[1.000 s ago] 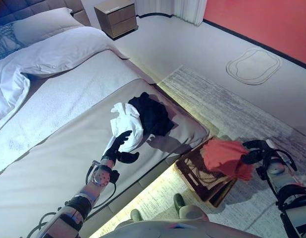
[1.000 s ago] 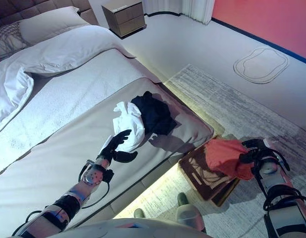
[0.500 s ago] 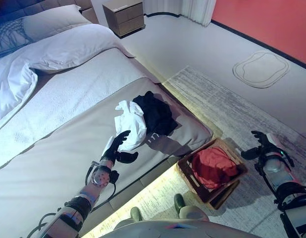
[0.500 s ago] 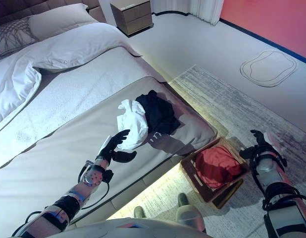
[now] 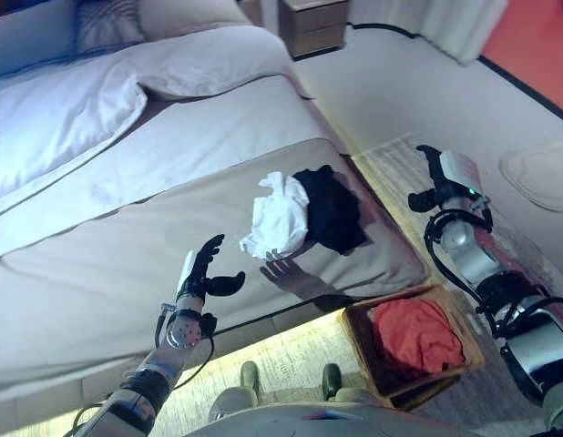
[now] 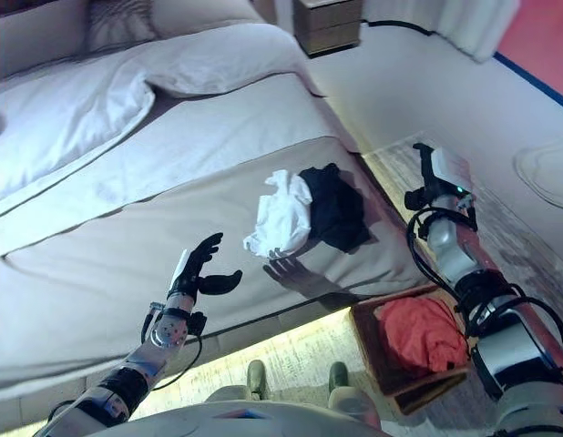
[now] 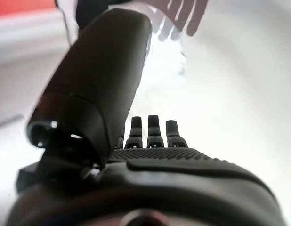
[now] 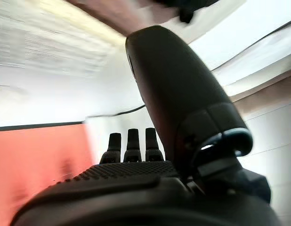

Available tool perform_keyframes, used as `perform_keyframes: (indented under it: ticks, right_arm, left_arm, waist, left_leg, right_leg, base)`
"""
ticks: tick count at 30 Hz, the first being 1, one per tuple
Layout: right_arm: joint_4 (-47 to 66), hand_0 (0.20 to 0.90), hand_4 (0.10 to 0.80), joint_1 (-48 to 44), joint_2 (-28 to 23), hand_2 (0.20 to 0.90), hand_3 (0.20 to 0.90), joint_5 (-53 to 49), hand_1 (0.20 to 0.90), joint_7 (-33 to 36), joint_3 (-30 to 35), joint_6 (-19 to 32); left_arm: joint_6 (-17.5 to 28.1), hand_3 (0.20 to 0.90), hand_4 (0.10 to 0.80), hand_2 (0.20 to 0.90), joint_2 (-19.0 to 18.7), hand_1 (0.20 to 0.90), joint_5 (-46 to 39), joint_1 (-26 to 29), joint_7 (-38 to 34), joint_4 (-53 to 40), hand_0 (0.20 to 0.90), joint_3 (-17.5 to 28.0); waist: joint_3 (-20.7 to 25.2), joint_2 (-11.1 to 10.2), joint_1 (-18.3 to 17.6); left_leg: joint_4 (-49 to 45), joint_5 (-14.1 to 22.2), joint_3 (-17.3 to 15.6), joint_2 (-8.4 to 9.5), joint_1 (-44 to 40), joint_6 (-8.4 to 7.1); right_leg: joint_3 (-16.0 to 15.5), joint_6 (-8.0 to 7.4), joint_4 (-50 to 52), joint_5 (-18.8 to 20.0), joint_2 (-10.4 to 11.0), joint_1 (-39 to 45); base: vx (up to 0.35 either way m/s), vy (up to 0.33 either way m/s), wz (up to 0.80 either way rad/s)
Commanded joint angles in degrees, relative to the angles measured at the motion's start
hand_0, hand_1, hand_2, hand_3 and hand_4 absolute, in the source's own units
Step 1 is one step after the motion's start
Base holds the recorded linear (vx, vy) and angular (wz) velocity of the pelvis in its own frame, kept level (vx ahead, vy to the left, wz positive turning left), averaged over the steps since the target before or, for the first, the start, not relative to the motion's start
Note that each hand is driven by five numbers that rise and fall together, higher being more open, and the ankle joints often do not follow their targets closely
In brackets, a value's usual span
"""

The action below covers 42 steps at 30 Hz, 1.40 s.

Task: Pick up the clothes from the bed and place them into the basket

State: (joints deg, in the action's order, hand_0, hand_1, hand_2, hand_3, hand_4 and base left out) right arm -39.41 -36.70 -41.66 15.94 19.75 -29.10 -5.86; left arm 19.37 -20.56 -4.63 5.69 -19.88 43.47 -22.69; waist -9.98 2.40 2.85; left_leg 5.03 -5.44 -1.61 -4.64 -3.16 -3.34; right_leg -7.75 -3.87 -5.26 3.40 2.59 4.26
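A crumpled white garment [image 5: 280, 214] and a black garment [image 5: 332, 208] lie touching each other near the foot corner of the bed [image 5: 127, 273]. A red garment [image 5: 418, 332] lies in the brown basket [image 5: 363, 350] on the floor beside the bed. My left hand [image 5: 201, 273] is open and empty above the bed cover, a little left of the white garment; its straight fingers [image 7: 157, 129] show in the left wrist view. My right hand [image 5: 436, 173] is open and empty, raised over the floor just right of the black garment, beyond the basket.
White pillows and a folded duvet [image 5: 72, 109] lie at the head of the bed. A wooden nightstand [image 5: 313, 23] stands past it. A pale rug [image 5: 400, 168] lies under the basket, and a white mat [image 5: 546, 177] is on the floor at the right.
The camera has swung. My right hand let the red garment drop into the basket, then rose from beside the basket to beside the bed corner. My left hand stays open.
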Motion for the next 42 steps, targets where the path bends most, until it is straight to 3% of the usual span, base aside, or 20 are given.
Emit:
perform_keyframes:
  ticks: [1,10,14,15,22,29,35,40,41,42]
  right_arm:
    - [-2.5,0.9,0.8,-14.9,-1.7,0.9,0.9,2.5,0.9,1.6,-4.1,2.3]
    - [-11.8,0.9,0.8,-32.0,-0.3,0.9,0.9,1.9,0.9,1.0,-14.1,-1.1]
    - [-16.2,0.9,0.8,-35.5,0.3,0.9,0.9,1.9,0.9,1.5,-16.2,-3.1]
    - [-16.9,0.9,0.8,-36.4,0.7,0.9,0.9,1.6,0.9,1.4,-16.6,-3.8]
    - [-22.2,0.9,0.8,-39.5,2.7,0.9,0.9,4.3,0.9,-1.1,-17.1,-6.6]
    - [-27.6,0.9,0.8,-39.0,3.6,0.9,0.9,5.7,0.9,-6.5,-16.4,-10.8]
    - [-33.6,0.9,0.8,-40.4,3.2,0.9,0.9,6.4,0.9,-18.5,-17.4,-18.8]
    - [-37.6,0.9,0.8,-41.1,2.4,0.9,0.9,7.6,0.9,-24.5,-18.4,-21.7]
    - [-38.2,0.846,0.737,-41.3,2.1,0.846,0.837,7.5,0.846,-24.4,-18.5,-21.3]
    - [-38.6,0.702,0.569,-41.4,2.0,0.702,0.669,7.2,0.702,-24.0,-18.4,-21.0]
  left_arm:
    - [6.6,0.9,0.8,0.9,-3.3,0.9,-2.4,1.9,-0.5,-5.9,0.9,2.0]
    - [10.2,0.9,0.8,0.9,-5.6,0.9,-5.9,6.5,-0.1,-13.0,0.9,0.1]
    - [11.3,0.9,0.8,0.9,-6.9,0.9,-7.3,7.6,0.9,-16.3,0.9,-1.6]
    - [11.5,0.9,0.8,0.9,-7.4,0.9,-7.7,7.6,1.1,-17.0,0.9,-1.8]
    - [10.6,0.9,0.8,0.9,-9.4,0.9,-9.4,7.6,0.1,-22.7,0.9,-1.9]
    - [10.2,0.9,0.8,0.9,-10.1,0.9,-10.5,6.3,-1.2,-26.7,0.9,-1.1]
    - [10.1,0.9,0.8,0.9,-10.4,0.9,-9.8,4.7,-2.2,-29.8,0.9,-0.6]
    - [10.7,0.9,0.8,0.9,-10.7,0.9,-9.9,3.8,-1.7,-30.8,0.9,-0.2]
    - [10.7,0.9,0.8,0.9,-10.9,0.9,-10.2,3.7,-1.6,-31.0,0.9,-0.1]
    - [10.4,0.9,0.8,0.9,-10.9,0.9,-10.4,3.6,-1.5,-31.3,0.9,0.0]
  waist:
    - [-0.8,-3.7,3.2]
    - [-11.6,0.6,9.9]
    - [-14.6,2.1,12.4]
    - [-15.5,2.1,13.0]
    - [-19.8,4.0,14.7]
    - [-19.8,5.3,14.8]
    - [-19.8,6.4,15.4]
    - [-19.8,6.9,15.6]
    - [-19.8,7.0,15.6]
    - [-19.8,7.0,15.6]
  left_leg:
    - [-6.5,8.8,2.7,3.02,4.0,0.43]
    - [-15.9,7.8,8.6,6.27,17.1,0.63]
    - [-19.3,7.5,11.1,8.75,21.5,1.7]
    - [-20.5,9.0,11.5,9.37,21.8,1.97]
    - [-32.9,13.5,9.2,12.7,30.5,4.37]
    - [-41.2,16.4,7.6,13.17,38.4,5.64]
    - [-45.1,17.2,7.2,13.38,43.2,6.45]
    - [-46.7,17.4,7.0,13.46,44.4,6.65]
    - [-47.0,17.5,6.9,13.43,44.4,6.69]
    - [-47.3,17.6,6.8,13.45,44.5,6.73]
  right_leg:
    - [-2.5,1.13,8.6,-6.9,3.0,-4.3]
    - [-9.8,4.44,21.2,-11.7,4.9,-14.4]
    - [-11.3,4.72,26.7,-13.1,6.3,-18.8]
    - [-10.7,4.43,28.7,-14.8,6.4,-19.6]
    - [-11.3,4.71,42.7,-18.4,10.3,-27.6]
    - [-9.4,5.09,49.7,-20.0,10.6,-35.1]
    - [-8.9,5.94,53.2,-20.7,9.7,-40.1]
    - [-8.8,6.53,54.7,-21.1,9.4,-41.4]
    - [-8.8,6.6,54.8,-21.1,9.5,-41.4]
    - [-8.8,6.67,55.1,-21.2,9.5,-41.5]
  base:
    - [-0.082,0.061,0.43]
    - [-0.154,0.05,0.36]
    - [-0.046,0.007,0.51]
    - [-0.015,-0.041,0.47]
    - [-0.03,0.023,0.22]
    - [-0.001,0.02,0.08]
    - [-0.052,-0.007,-0.05]
    - [-0.056,-0.003,0.01]
    - [-0.05,0.005,-0.01]
    - [-0.044,0.005,-0.03]
